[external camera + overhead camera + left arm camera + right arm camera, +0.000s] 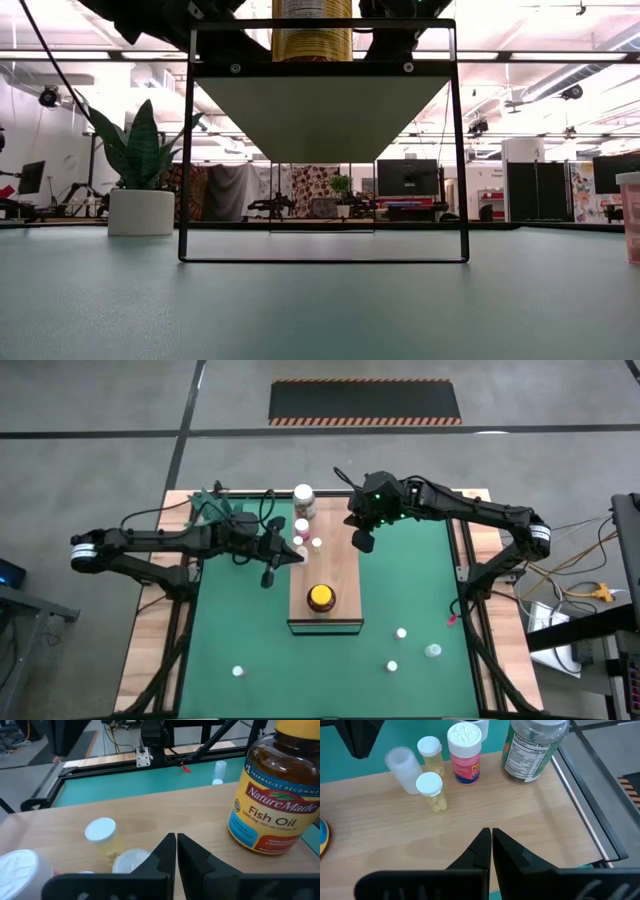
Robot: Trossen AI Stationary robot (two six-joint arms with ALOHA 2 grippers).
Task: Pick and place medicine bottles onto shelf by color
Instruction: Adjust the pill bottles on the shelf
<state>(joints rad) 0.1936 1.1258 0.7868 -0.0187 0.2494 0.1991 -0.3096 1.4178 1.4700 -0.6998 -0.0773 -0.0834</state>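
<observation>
The shelf [338, 565] is a light wooden board raised on a black frame [187, 150] at the mat's middle. The amber yellow-lidded jar [320, 597] stands near its near end and shows in the left wrist view [272, 795]. The white-lidded jar [303, 496] and a few small white-capped bottles [300, 526] stand at its far end, also in the right wrist view [429, 790]. My left gripper [290, 555] is shut over the shelf's left edge [176, 842]. My right gripper [362, 542] is shut over its right edge [491, 837]. Neither touches anything.
Loose small bottles lie on the green mat [240, 620] near the table's near edge: two right of the shelf [401, 632], [392, 666], a clear one [432, 651], one at the left [238, 671]. A potted plant [140, 205] stands at the far left corner.
</observation>
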